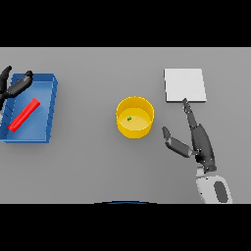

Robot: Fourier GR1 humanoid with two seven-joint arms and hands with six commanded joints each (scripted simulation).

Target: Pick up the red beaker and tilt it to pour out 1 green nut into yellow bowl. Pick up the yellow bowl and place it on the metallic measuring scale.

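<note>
A yellow bowl [135, 117] stands upright mid-table with one small green nut [129, 118] inside it. The red beaker [24, 115] lies on its side in a blue tray [45, 129] at the left. My left hand [14, 86] shows at the tray's far left corner, fingers straight and open, apart from the beaker. My right hand [197, 138] rests open to the right of the bowl, fingers stretched toward the metallic measuring scale [184, 85], a flat pale square at the back right. Its thumb points at the bowl without touching it.
The blue tray takes up the left edge of the grey table. The scale sits behind my right hand.
</note>
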